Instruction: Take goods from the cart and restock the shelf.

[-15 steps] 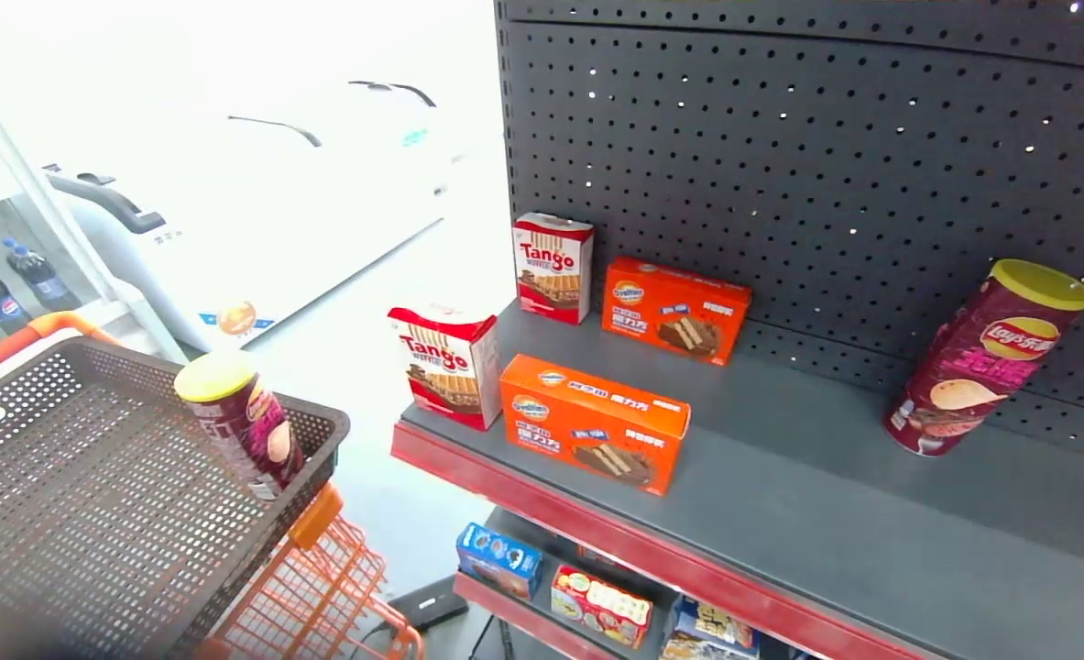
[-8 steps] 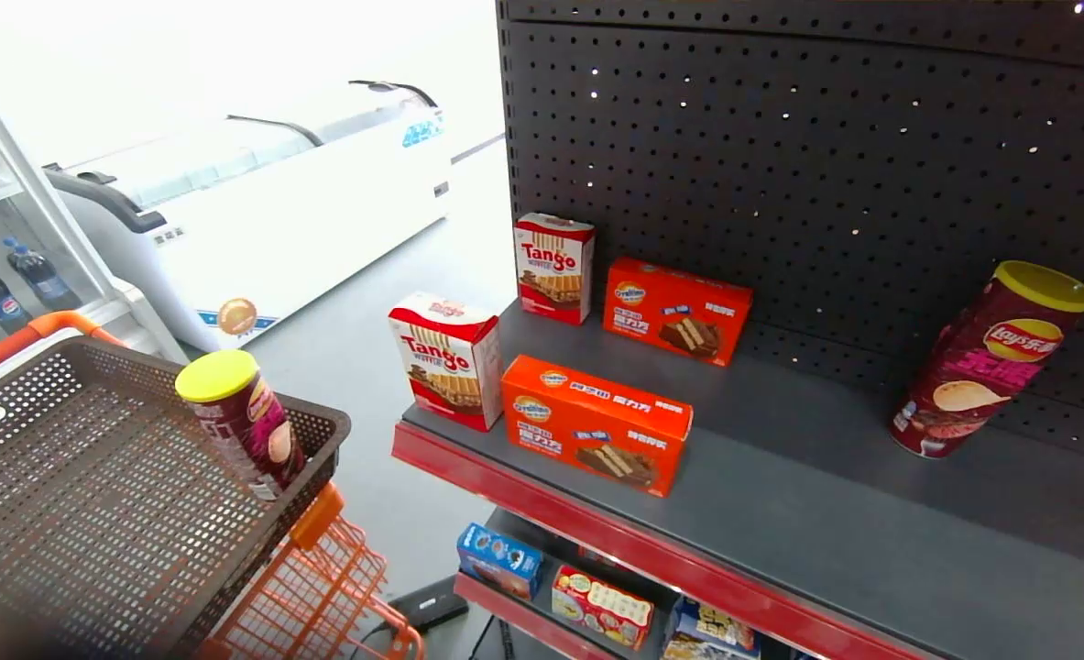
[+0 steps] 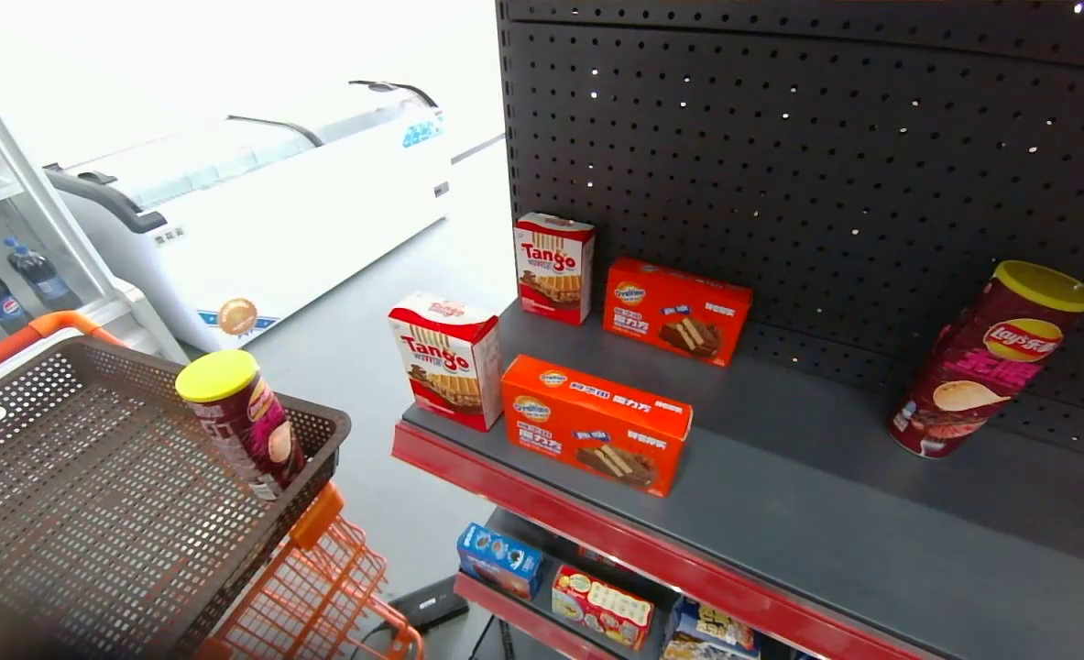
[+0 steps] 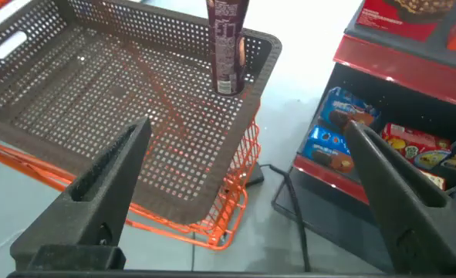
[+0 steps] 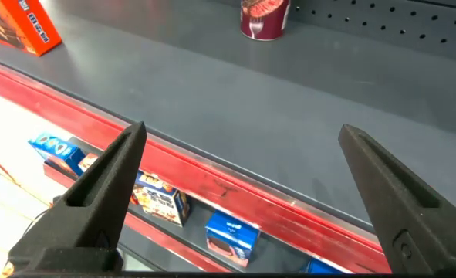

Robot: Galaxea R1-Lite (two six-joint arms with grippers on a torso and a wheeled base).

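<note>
A maroon chip can with a yellow lid (image 3: 239,422) stands upright in the far right corner of the brown cart basket (image 3: 93,513); its lower part (image 4: 226,46) rises above the mesh in the left wrist view. My left gripper (image 4: 247,193) hangs open above the basket's (image 4: 135,116) near edge, well short of the can. A second chip can (image 3: 986,362) stands on the grey shelf (image 3: 826,495) against the pegboard. My right gripper (image 5: 243,201) hangs open over the shelf's red front lip (image 5: 212,181), with that can's base (image 5: 265,19) far beyond it.
Two red-and-white wafer boxes (image 3: 445,357) (image 3: 552,266) and two orange boxes (image 3: 594,423) (image 3: 674,309) stand at the shelf's left end. The shelf's middle and right front are bare. A lower shelf (image 3: 596,605) holds snack boxes. The orange cart frame (image 3: 312,596) sits under the basket; a white freezer (image 3: 257,202) stands behind.
The picture was washed out a second ago and has settled. No object has visibly moved.
</note>
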